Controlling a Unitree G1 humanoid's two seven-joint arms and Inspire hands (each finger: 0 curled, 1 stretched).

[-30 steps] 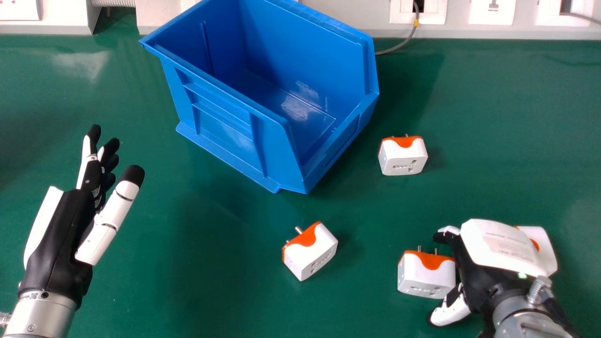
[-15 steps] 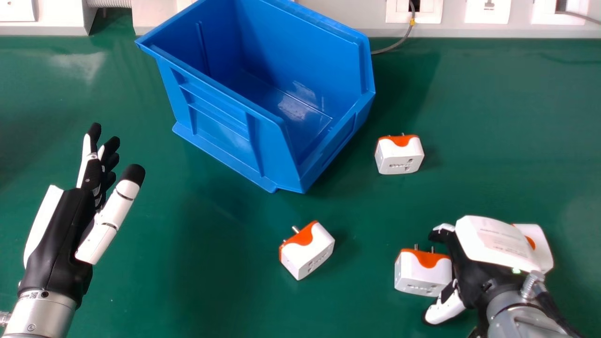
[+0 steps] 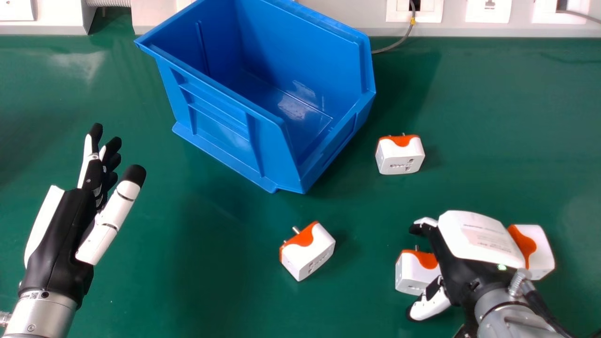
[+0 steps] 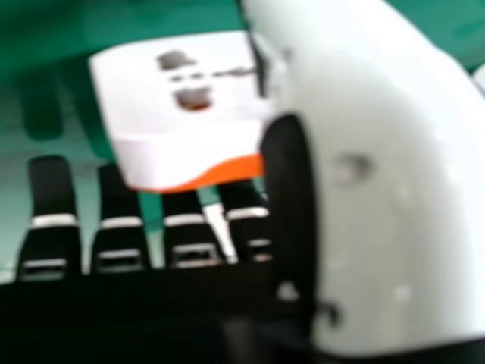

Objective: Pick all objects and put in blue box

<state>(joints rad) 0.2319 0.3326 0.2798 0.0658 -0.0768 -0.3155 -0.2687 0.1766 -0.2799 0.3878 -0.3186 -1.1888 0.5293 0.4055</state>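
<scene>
Flat green surface (image 3: 216, 263) is carrying a boxy white-and-orange plastic plug (image 3: 414, 274) just left of my black-and-white right hand (image 3: 460, 263), spread wide.

four white-orange adapters (image 3: 400, 157) lie outside the box (image 3: 220, 117).
</scene>
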